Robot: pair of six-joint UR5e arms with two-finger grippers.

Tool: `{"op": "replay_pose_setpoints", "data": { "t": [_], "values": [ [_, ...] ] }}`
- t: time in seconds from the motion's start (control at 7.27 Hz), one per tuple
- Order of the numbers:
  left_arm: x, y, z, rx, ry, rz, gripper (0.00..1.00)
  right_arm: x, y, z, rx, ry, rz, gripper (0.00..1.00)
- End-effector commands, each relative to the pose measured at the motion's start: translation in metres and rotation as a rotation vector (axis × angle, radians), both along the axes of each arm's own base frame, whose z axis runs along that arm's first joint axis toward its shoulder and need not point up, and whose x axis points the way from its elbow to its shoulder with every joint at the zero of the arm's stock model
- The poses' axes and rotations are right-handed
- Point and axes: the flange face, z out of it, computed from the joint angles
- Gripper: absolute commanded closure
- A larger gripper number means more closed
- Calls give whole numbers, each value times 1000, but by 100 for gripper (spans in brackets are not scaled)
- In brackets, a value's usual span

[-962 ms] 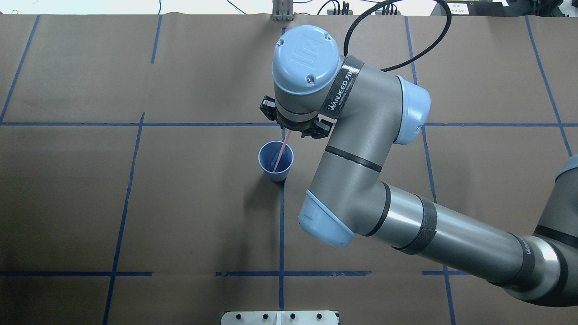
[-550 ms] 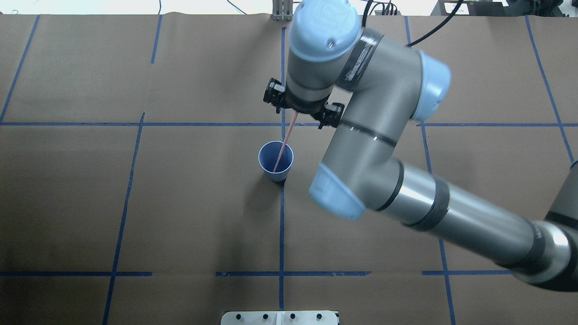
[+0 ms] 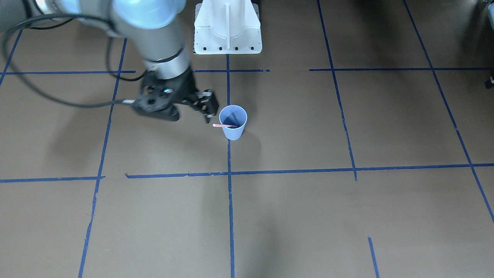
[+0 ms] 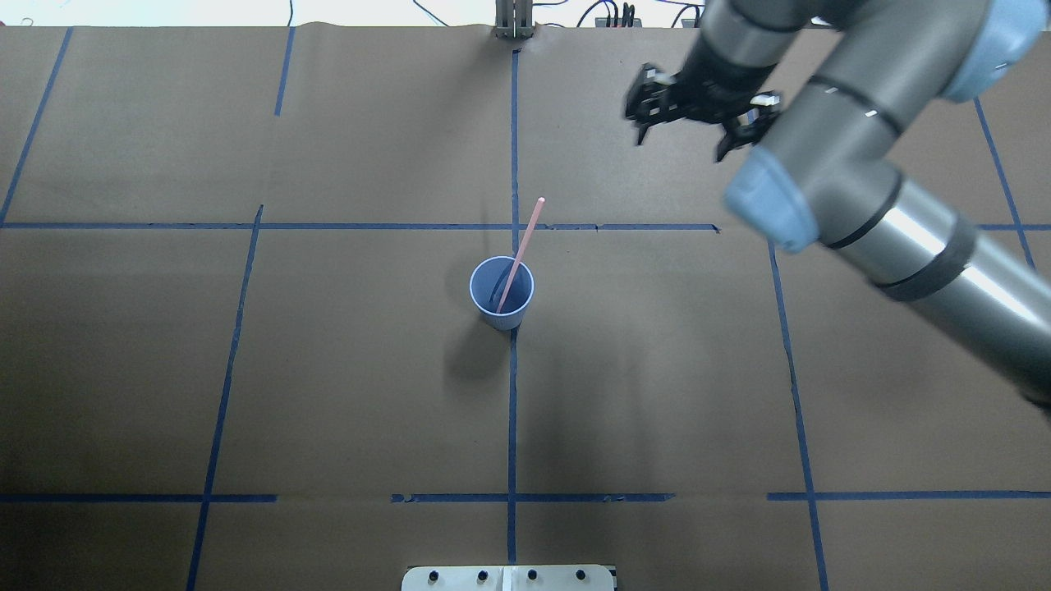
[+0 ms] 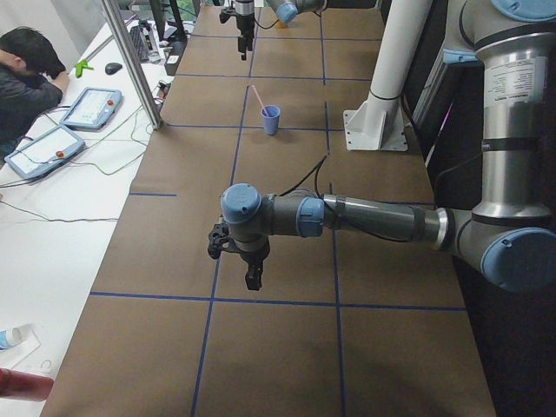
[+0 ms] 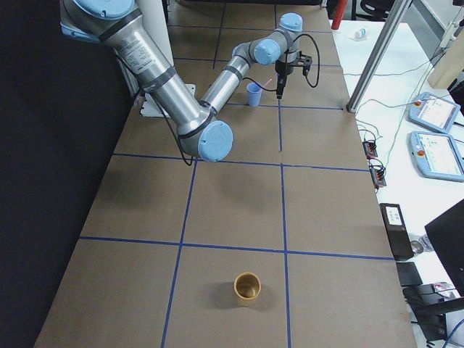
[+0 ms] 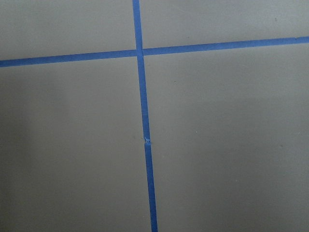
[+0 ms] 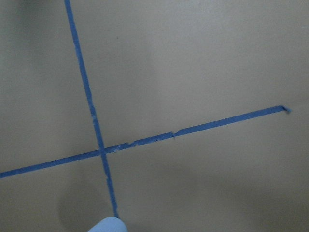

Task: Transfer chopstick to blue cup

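The blue cup [image 4: 502, 294] stands upright at the table's middle on a blue tape line. The pink chopstick [image 4: 520, 250] stands in it, leaning on the rim, with its top pointing toward the far side. Both also show in the front view, cup [image 3: 232, 123] and chopstick [image 3: 223, 126]. My right gripper [image 4: 680, 141] is open and empty, raised above the table, far and to the right of the cup. In the front view the right gripper [image 3: 191, 112] is beside the cup. My left gripper [image 5: 248, 265] shows clearly only in the left side view, low over bare table. I cannot tell whether it is open.
A tan cup [image 6: 247, 288] stands alone near the table's right end. The white robot base plate [image 4: 509, 577] is at the near edge. An operator [image 5: 26, 82] and tablets sit beyond the table's far edge. Blue tape lines grid the brown paper.
My right gripper let go of the chopstick, then rose and moved away to the far right. The chopstick stays leaning in the cup.
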Motion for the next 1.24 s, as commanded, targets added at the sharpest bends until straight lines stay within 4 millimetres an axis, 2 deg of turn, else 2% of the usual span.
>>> {"op": "replay_pose_setpoints", "data": {
  "t": [0.0, 0.14, 0.28, 0.55, 0.69, 0.83, 0.96, 1.1],
  "values": [
    [-2, 13, 13, 65, 4, 95, 0, 101, -27, 85, 94, 22, -89, 0],
    [-7, 21, 19, 69, 5, 102, 0, 136, -30, 128, 160, 55, -158, 0],
    [-9, 29, 25, 55, 6, 97, 0, 177, -24, 173, 207, 83, -209, 0],
    [-9, 28, 20, 63, 8, 95, 0, 248, 6, 267, 264, 118, -316, 0],
    [-9, 29, 17, 70, 7, 95, 0, 284, 33, 315, 268, 127, -360, 0],
    [-9, 29, 17, 73, 5, 95, 0, 321, 59, 355, 269, 132, -381, 0],
    [-9, 28, 16, 75, 5, 96, 0, 355, 96, 396, 255, 126, -382, 0],
    [-9, 28, 16, 75, 5, 96, 0, 375, 135, 435, 261, 111, -379, 0]
  ]
}}
